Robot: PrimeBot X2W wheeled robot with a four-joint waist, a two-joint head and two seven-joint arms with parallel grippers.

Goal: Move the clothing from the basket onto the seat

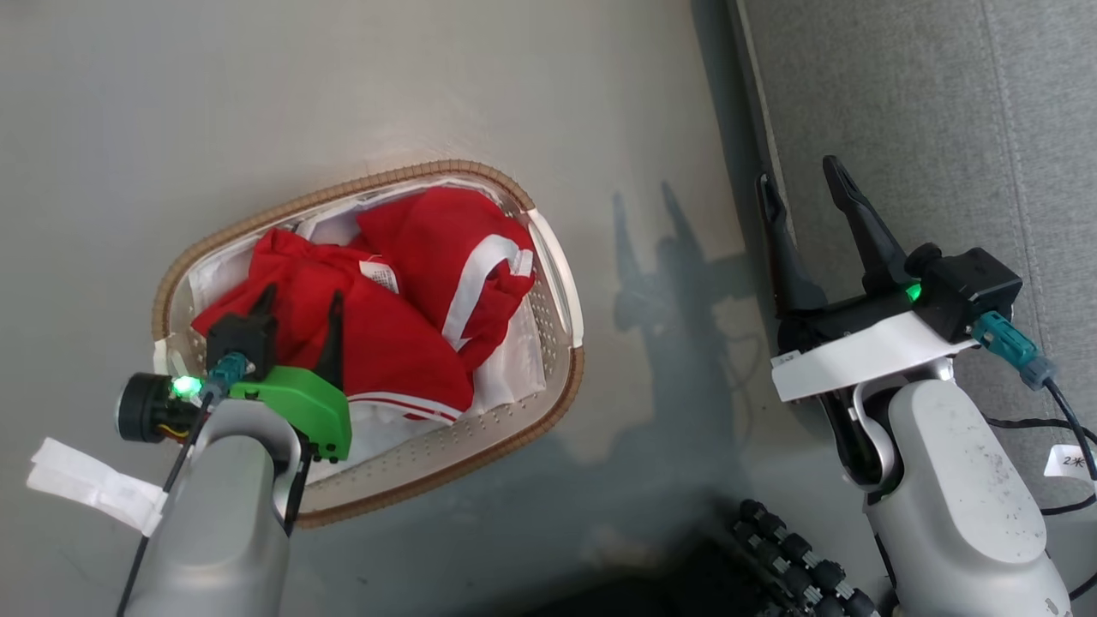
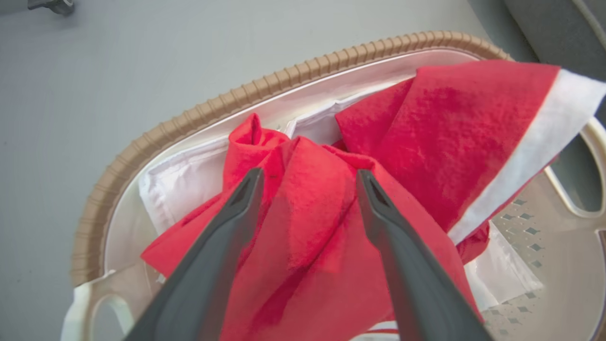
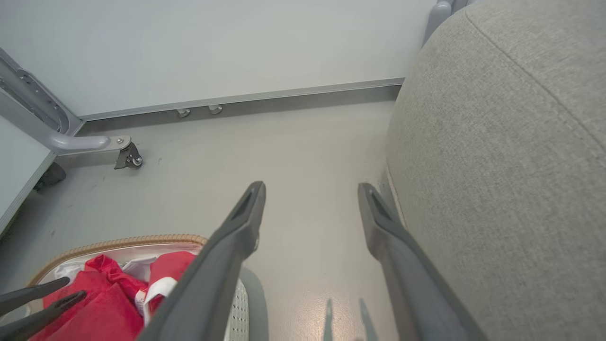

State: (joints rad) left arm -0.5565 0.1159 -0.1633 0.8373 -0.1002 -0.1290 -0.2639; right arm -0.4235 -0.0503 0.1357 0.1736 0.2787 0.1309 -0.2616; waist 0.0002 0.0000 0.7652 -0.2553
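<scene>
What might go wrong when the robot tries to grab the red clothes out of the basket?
The open left end effector hangs over a fold of the clothing; a thin pinch may slip out.
The white lining lies right beneath, so it might get grabbed too.
The two red pieces overlap, so one could drag the other onto the floor.

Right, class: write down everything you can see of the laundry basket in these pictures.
The basket is oval, of cream-white perforated plastic, with a brown ribbed rim and cut-out side handles. It stands upright on the grey floor, apart from the grey seat. Inside lie crumpled red clothing and a white lining. The open left pincer hangs over the red fabric; contact is unclear.
</scene>
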